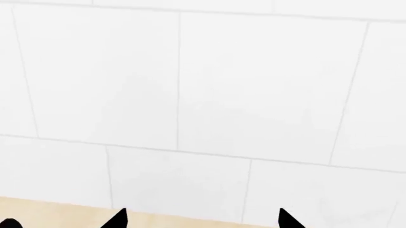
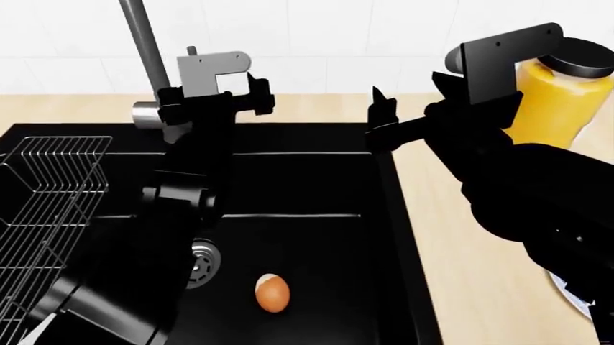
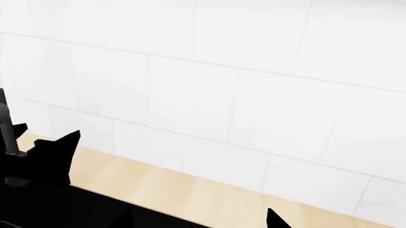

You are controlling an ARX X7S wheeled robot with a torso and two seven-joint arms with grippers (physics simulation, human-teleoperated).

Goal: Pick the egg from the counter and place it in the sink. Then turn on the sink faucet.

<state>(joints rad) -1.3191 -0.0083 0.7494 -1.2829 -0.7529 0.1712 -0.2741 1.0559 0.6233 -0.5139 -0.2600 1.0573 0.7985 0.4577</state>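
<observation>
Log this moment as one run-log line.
small orange-brown egg: in matte black sink | left gripper: open by grey faucet | right gripper: open, empty

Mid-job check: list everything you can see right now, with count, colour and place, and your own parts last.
egg: one, orange-brown, on the sink floor near the drain.
sink: one, matte black, set in the counter.
drain: one, steel, sink floor, partly behind the left arm.
wire rack: one, metal, left part of the sink.
sink faucet: one, grey, behind the sink's rear left.
counter: one, light beige wood-grain, around the sink.
jar: one, yellow-orange with black lid, on the counter at right rear.
tiled wall: white, behind the counter.
left gripper: black and grey, fingers open, by the faucet.
right gripper: black and grey, fingers open, above the sink's right rim.
</observation>
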